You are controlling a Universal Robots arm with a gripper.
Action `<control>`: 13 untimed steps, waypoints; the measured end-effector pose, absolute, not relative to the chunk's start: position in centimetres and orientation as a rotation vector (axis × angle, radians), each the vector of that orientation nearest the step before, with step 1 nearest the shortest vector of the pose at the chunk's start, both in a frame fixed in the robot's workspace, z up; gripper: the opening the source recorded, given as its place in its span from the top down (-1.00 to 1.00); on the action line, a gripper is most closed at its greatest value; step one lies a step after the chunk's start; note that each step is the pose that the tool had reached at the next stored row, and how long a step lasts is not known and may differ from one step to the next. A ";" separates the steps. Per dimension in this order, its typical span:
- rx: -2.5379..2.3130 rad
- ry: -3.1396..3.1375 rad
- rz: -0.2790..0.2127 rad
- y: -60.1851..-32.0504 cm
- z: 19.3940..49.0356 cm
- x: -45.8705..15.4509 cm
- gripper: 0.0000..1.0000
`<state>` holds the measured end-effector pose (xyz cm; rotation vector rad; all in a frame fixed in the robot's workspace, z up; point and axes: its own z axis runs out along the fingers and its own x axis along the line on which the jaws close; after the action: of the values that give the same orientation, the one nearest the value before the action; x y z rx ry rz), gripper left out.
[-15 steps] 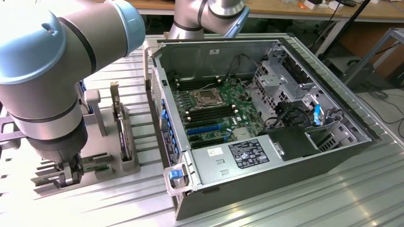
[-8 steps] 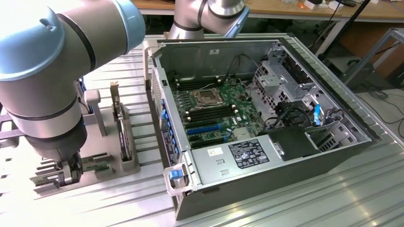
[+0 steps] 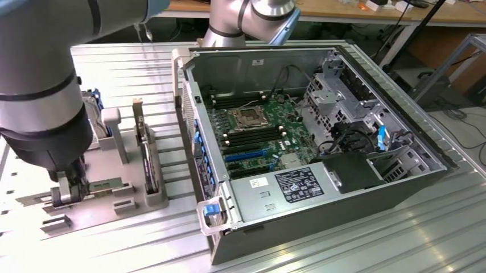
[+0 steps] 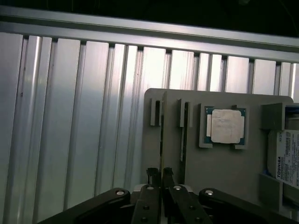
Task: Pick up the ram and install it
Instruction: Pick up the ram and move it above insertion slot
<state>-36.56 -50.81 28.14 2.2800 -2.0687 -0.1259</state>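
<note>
gripper (image 4: 161, 175) is pinched narrow on the top edge of the ram (image 4: 162, 135), which hangs edge-on clear of its slot in the gray holder (image 4: 224, 172). so the pick's done, install all left (pc case (image 3: 304, 227) sits well apart). arm hides that slot in ext. view; ram's chips can't be made out.

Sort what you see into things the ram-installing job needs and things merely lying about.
Job: ram, gripped by the claw; open computer case.
Lying about: processor chip, hard drive, expansion card, all in the grey holder.
</note>
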 end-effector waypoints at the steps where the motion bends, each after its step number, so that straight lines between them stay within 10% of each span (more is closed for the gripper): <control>1: 2.280 -2.069 -0.126 -50.8 29.1 -36.6 0.73; 13: 2.292 -2.076 -0.146 -50.8 34.3 -34.1 0.73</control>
<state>-34.14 -50.81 34.25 2.2920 -2.0758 -0.1463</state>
